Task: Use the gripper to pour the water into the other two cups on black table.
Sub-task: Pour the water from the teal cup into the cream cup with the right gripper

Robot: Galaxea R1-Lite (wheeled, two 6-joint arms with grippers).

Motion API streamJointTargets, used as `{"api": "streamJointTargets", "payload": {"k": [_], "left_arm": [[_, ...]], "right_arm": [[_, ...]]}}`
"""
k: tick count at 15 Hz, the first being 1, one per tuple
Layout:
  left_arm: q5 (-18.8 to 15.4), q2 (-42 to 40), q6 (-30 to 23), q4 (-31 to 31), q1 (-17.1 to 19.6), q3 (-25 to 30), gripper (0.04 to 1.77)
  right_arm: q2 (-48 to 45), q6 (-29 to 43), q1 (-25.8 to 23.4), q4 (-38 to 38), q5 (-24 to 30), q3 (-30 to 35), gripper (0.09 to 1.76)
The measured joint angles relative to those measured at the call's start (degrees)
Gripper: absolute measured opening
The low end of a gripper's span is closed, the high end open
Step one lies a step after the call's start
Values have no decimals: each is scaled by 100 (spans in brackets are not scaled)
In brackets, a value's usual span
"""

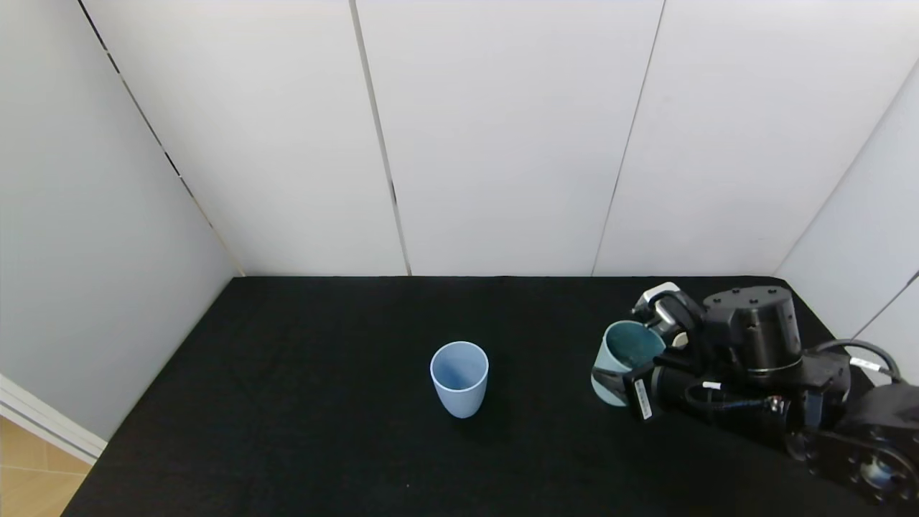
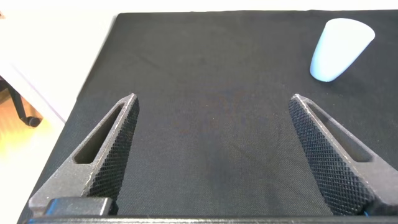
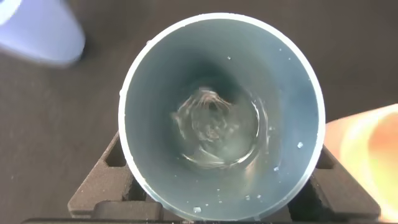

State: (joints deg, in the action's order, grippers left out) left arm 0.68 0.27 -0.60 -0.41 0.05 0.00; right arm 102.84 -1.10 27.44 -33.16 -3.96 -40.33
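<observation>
My right gripper [image 1: 635, 357] is shut on the teal-green cup [image 1: 619, 362] at the right side of the black table [image 1: 309, 438], and the cup leans slightly. In the right wrist view the cup's mouth [image 3: 149, 155] fills the frame between the fingers [image 3: 99, 183], with water [image 3: 214, 130] glinting at its bottom. The light blue cup [image 1: 459, 378] stands upright mid-table, left of the held cup; it also shows in the left wrist view [image 2: 339, 46] and the right wrist view [image 3: 40, 31]. A cream-beige cup [image 3: 367, 149] shows blurred beside the held cup. My left gripper [image 2: 214, 99] is open and empty over the table.
White panel walls [image 1: 502, 136] enclose the table at the back and on both sides. The table's left edge [image 2: 93, 68] drops to a wooden floor [image 1: 29, 474]. My right arm's bulky body [image 1: 754, 352] covers the table's right part.
</observation>
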Motion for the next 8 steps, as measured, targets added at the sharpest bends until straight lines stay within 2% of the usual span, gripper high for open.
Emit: {"api": "streamJointTargets", "payload": {"k": [4, 8], "left_arm": [[0, 0, 0, 1, 0, 0, 172], [0, 0, 0, 0, -5, 0, 172]], "right_arm": [[-533, -407, -338, 1009, 2, -855, 121], [-922, -913, -752, 1467, 9, -1152, 121]]}}
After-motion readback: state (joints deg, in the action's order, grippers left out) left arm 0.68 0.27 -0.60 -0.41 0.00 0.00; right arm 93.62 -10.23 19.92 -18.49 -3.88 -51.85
